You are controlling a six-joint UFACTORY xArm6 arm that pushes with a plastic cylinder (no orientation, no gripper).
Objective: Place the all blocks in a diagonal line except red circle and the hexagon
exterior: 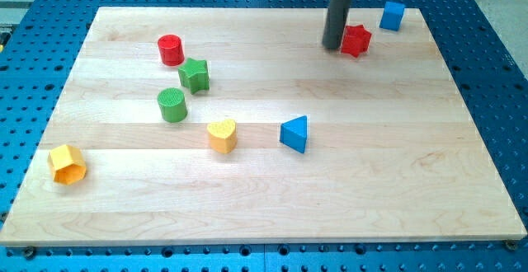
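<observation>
Tip (332, 47) down on surface (264, 198) near top edge, right of centre, just left of red star (355, 40).

No jaws fitted: plain dark rod, holding nothing. Tip close against red star's left side; contact cannot be confirmed. Blue cube (393, 15) at top right corner, near red star, apart from it. Red cylinder (171, 49) in upper left area, green star (195, 74) just below and right of it, green cylinder (172, 105) below that, slightly left. Yellow heart (222, 135) left of centre, blue triangle (294, 133) near centre, the two side by side but apart. Yellow hexagon (67, 164) alone by left edge, toward bottom left corner. All blocks except red star well apart from tip.
</observation>
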